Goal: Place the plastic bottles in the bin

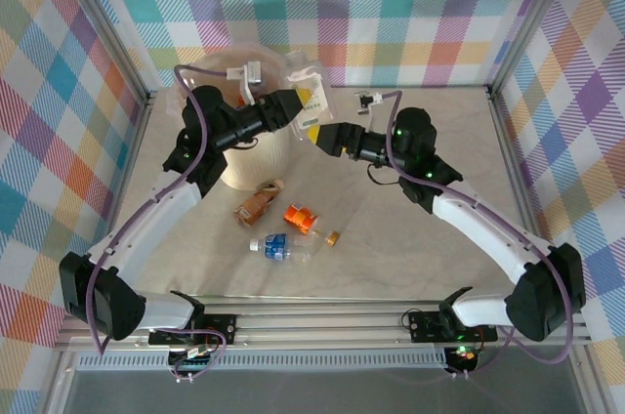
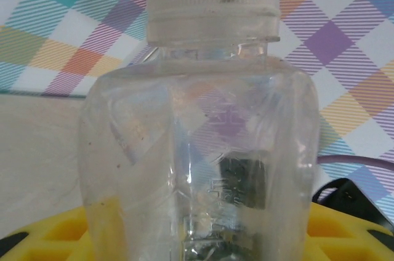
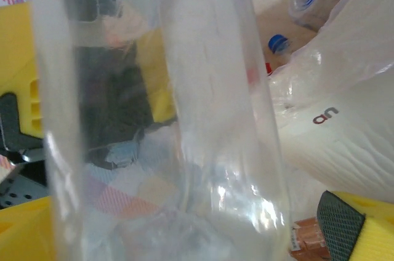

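Left gripper [image 1: 297, 104] clamps the bottle [image 2: 203, 125], right gripper [image 1: 320, 131] spread around it; the bin [image 1: 232, 168] sits below, behind the left gripper, so early release likely drops it on the worktop [image 1: 391, 248].

Bin [image 1: 239, 168] is sitting far-left on table [image 1: 420, 268]. Held bottle [image 1: 314, 102] is hanging at bin's right rim, btwn left gripper [image 1: 303, 106] & right gripper [image 1: 318, 129]. Lying in front of bin: crushed bottle [image 1: 259, 201] nearest it, short bottle [image 1: 301, 219] to its right, long bottle [image 1: 283, 246] nearest arm bases.

A clear white-capped bottle [image 2: 203, 150] is up beside the cream bin [image 1: 256, 162] — a brown bottle [image 1: 258, 202], an orange bottle [image 1: 301, 219] and a blue-labelled bottle [image 1: 284, 246] lie in front.
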You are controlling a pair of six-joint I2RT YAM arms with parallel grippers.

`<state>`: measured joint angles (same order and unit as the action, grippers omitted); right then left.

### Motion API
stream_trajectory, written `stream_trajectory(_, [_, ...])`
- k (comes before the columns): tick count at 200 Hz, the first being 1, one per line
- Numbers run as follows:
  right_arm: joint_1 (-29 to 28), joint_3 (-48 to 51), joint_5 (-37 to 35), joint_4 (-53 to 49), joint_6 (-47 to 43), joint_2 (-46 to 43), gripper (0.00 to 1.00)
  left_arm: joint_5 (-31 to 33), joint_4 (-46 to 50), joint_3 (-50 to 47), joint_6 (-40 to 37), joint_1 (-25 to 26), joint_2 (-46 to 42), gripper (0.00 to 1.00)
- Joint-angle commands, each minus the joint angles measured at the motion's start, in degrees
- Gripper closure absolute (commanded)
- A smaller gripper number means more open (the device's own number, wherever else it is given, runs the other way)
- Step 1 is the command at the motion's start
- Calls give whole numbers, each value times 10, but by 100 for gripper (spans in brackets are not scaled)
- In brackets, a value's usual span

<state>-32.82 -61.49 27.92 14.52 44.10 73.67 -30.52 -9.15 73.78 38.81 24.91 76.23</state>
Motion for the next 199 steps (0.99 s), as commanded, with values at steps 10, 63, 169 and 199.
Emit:
stream_trajectory(10, [-1, 5, -74, -87, -52, -55, 0, 67, 159, 106, -102, -19, -36, 64])
stream_trajectory(63, [-1, -6, -200, -249, -98, -91, 0, 250, 438, 295, -254, -59, -2, 65])
stream_trajectory(169, [0, -17, -245, -319, -120, -77, 0, 388, 646, 582, -409, -124, 215, 66])
stream_trajectory(199, [0, -22, -256, -330, -123, -69, 0, 369, 662, 603, -408, -144, 254, 66])
